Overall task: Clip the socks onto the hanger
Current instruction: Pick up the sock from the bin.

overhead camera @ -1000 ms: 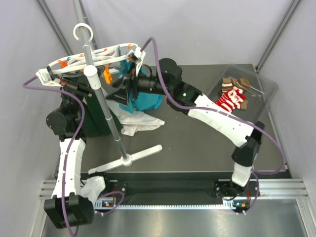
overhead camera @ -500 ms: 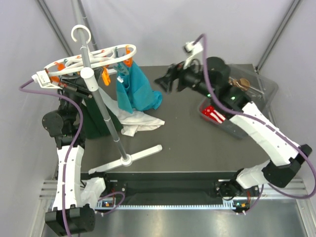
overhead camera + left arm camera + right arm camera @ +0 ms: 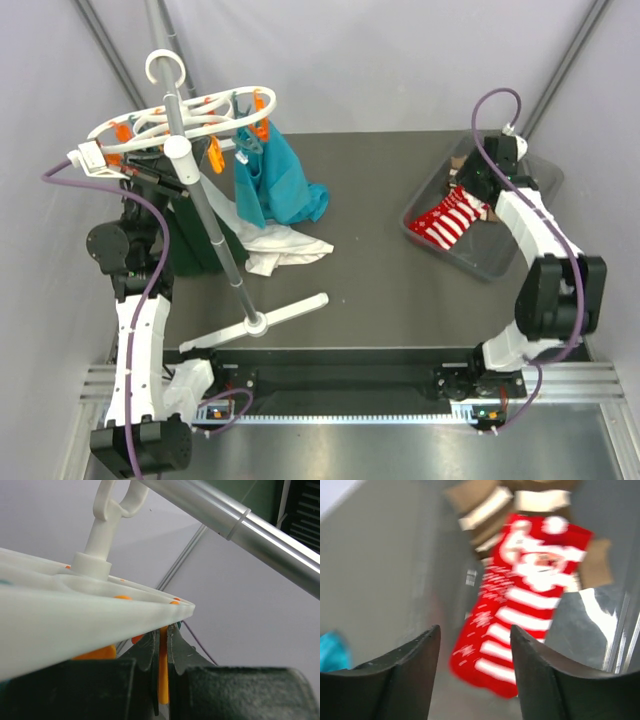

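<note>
The white hanger (image 3: 190, 118) with orange clips tops a tall grey pole (image 3: 215, 230) at the far left. My left gripper (image 3: 160, 172) is under its rim, shut on an orange clip (image 3: 164, 677); the left wrist view shows the clip pinched between the fingers (image 3: 180, 647) below the white rim (image 3: 75, 625). My right gripper (image 3: 466, 184) is open and empty over the clear bin (image 3: 500, 262) at the far right. A red-and-white striped sock (image 3: 448, 220) lies in the bin, below the open jaws in the right wrist view (image 3: 520, 615). Brown-and-cream socks (image 3: 487, 510) lie beyond it.
A teal garment (image 3: 278, 185) hangs from a hanger clip. A white cloth (image 3: 280, 248) and a dark green garment (image 3: 195, 240) lie by the pole. The pole's white cross foot (image 3: 265, 322) rests near the table's front.
My right arm has swung away from the hanger, rightward to the bin, leaving the teal garment hanging from a clip. The left gripper has stayed at the hanger.
</note>
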Available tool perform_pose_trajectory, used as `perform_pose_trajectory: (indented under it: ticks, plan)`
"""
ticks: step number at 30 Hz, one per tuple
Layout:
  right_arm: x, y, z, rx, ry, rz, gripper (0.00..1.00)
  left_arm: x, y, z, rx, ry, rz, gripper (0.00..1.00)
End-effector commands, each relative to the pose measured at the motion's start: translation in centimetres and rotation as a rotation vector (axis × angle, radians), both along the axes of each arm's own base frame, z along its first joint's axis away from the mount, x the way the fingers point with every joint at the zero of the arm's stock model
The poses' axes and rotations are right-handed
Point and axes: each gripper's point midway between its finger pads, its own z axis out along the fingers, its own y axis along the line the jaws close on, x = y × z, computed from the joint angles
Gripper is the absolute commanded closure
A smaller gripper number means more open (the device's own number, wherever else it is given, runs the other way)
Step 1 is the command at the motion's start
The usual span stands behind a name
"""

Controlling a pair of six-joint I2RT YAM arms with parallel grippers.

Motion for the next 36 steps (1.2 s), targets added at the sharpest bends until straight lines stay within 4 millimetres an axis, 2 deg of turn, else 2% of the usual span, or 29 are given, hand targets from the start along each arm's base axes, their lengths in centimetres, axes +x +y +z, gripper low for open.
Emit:
perform_pose_trajectory:
  ticks: [1,2,3,8,10,11,13,14,15,18,24,25,31,32,33,35,36]
  plan:
    - [2.5,-4.1,-2.5,0.018,-0.003,-0.157,0.44,-1.0,-0.7,0.8,0.046,-0.043,-0.013,1.0]
    - [3.1,-5.0,-2.6,0.012,0.002,-0.172,0.46,-1.0,-0.7,0.8,0.045,-0.041,-0.015,1.0]
    - [3.5,-5.4,-4.1,0.007,0.032,-0.182,0.46,-1.0,-0.8,0.8,0.045,-0.04,-0.017,1.0]
    - [4.8,-8.5,-5.6,-0.079,0.052,-0.273,0.46,-1.1,-0.8,0.7,0.048,-0.04,-0.016,1.0]
    - [5.3,-9.1,-6.8,-0.076,0.069,-0.283,0.46,-1.0,-0.8,0.7,0.048,-0.034,-0.014,1.0]
    - [5.8,-9.5,-6.6,-0.077,0.06,-0.284,0.46,-1.0,-0.8,0.6,0.05,-0.033,-0.014,1.0]
    - [7.1,-9.5,-6.8,-0.078,0.038,-0.263,0.46,-0.9,-0.6,0.7,0.041,-0.03,-0.007,1.0]
    - [7.3,-9.5,-7.0,-0.083,0.046,-0.259,0.46,-0.9,-0.6,0.7,0.039,-0.031,-0.007,1.0]
    - [7.3,-9.5,-8.2,-0.085,0.082,-0.252,0.46,-0.9,-0.7,0.7,0.04,-0.033,-0.007,1.0]
    - [7.7,-9.3,-8.9,-0.085,0.098,-0.234,0.48,-1.0,-0.6,0.8,0.041,-0.038,0.001,1.0]
    - [8.1,-9.3,-9.5,-0.086,0.102,-0.214,0.6,-0.8,-0.6,0.5,0.043,-0.027,-0.002,1.0]
    - [8.3,-9.3,-9.3,-0.086,0.098,-0.212,0.62,-0.8,-0.6,0.5,0.044,-0.026,-0.003,1.0]
    - [8.2,-9.1,-8.8,-0.088,0.093,-0.196,0.87,-1.0,-0.7,0.8,0.049,-0.03,0.0,1.0]
    - [8.0,-9.1,-8.8,-0.099,0.103,-0.186,0.97,-1.0,-0.7,0.8,0.049,-0.031,-0.002,1.0]
    - [7.9,-9.2,-8.0,-0.112,0.095,-0.188,1.0,-1.0,-0.6,0.8,0.047,-0.029,0.0,1.0]
    - [7.5,-9.0,-7.2,-0.138,0.097,-0.161,1.0,-1.0,-0.7,0.8,0.043,-0.025,-0.004,1.0]
    - [6.8,-9.0,-5.8,-0.154,0.095,-0.162,1.0,-1.1,-0.7,0.8,0.043,-0.026,-0.002,1.0]
